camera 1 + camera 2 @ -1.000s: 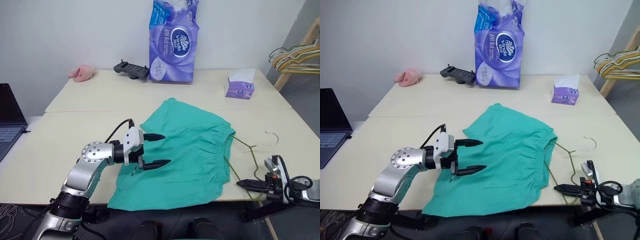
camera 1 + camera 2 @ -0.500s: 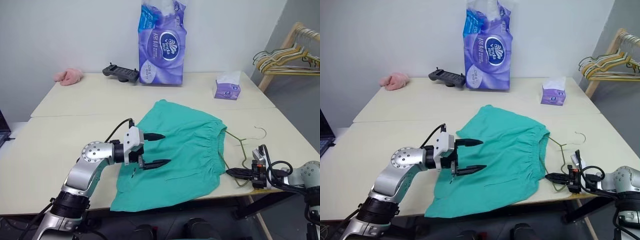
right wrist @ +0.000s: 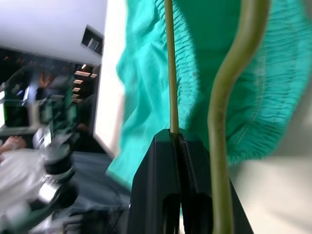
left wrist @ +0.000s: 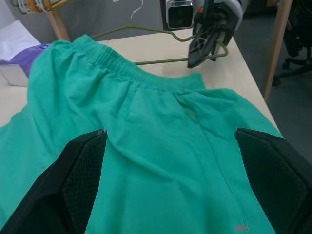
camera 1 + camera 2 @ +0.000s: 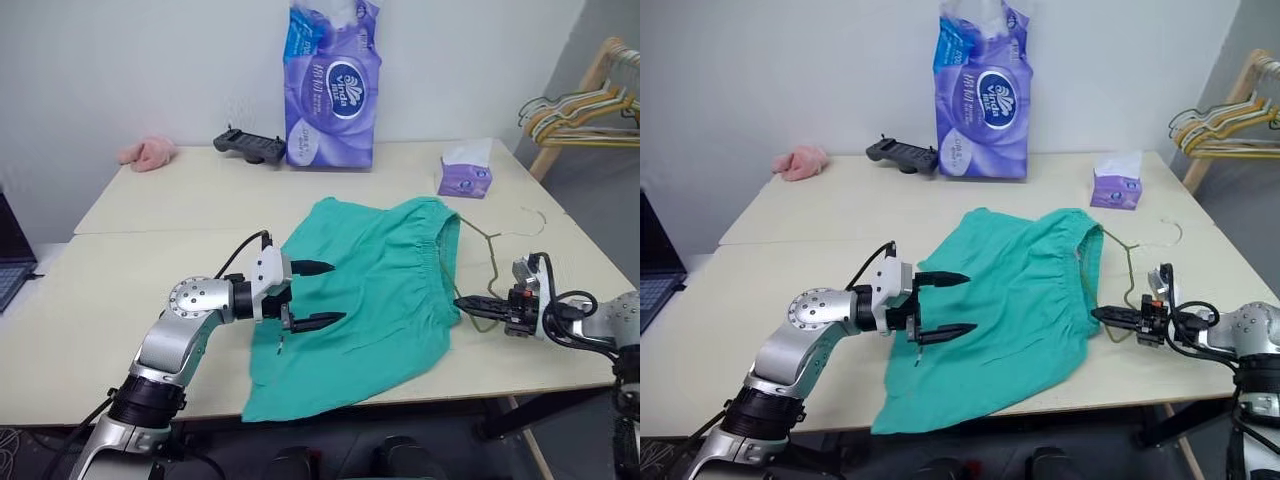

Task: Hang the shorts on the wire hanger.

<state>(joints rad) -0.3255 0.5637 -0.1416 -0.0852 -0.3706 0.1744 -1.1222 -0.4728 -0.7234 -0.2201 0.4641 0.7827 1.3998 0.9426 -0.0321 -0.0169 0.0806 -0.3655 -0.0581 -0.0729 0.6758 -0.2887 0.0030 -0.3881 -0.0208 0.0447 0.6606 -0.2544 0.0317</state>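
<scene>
**On the table: hanger gripped, shorts not yet hung**

On the table (image 5: 150, 260), the shorts (image 5: 385, 275) lie flat at centre, waistband toward three o'clock. The wire hanger (image 5: 492, 262) sits at the waistband's edge, its lower wire pinched in the right gripper (image 5: 470, 303), whose jaws are closed on it. The left gripper (image 5: 312, 295) hovers over the cloth with jaws wide, holding nothing. Threading the hanger into the shorts is left to do, I judge.

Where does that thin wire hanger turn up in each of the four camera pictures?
Left eye view: wire hanger at the right, beside the shorts' waistband.
Right eye view: same spot, right of the shorts.
Left wrist view: along the far edge, beyond the waistband.
Right wrist view: close up, pinched in the right claw.
Shared landmark: the shorts.
</scene>
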